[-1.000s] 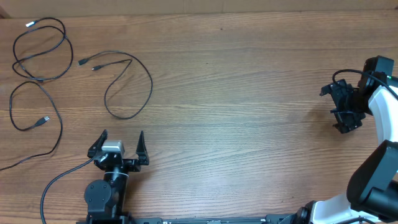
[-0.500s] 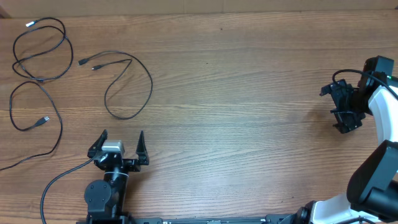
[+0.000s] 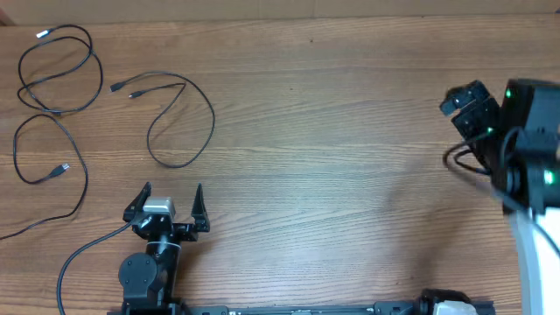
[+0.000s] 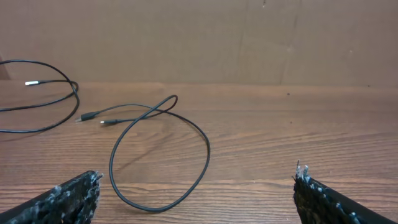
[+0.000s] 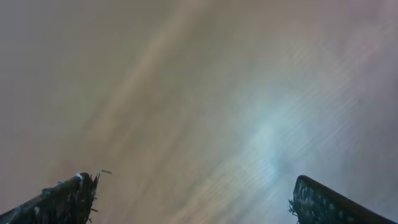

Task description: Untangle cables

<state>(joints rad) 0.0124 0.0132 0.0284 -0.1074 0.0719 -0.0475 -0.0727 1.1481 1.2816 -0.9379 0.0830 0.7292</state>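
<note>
— Where do the cables sit, measured from the left gripper?

— One short cable lies on the wooden table just ahead of it, curled into a single loop. The near edge of the loop is close to the fingertips but apart from them. Its two small plugs rest side by side, farther ahead and a little to the left of the gripper, and the cord crosses itself once close to them.

— And the others?

— The long cords are ahead and well to the left of the left gripper, laid in several overlapping loops. A silvery tip marks the point farthest from it, and a dark plug lies nearer, off to its left. I cannot tell whether that is one cord or two.

— How does the left claw stand?

— Spread wide, nothing between the fingers. In its wrist view the short loop shows in the gap, lying flat on the wood beyond.

— The right gripper?

— Well apart, far to the right of the left gripper. The overhead view shows it blurred. Its own camera shows both fingers splayed wide over smeared wood grain, with nothing pinched.
</note>
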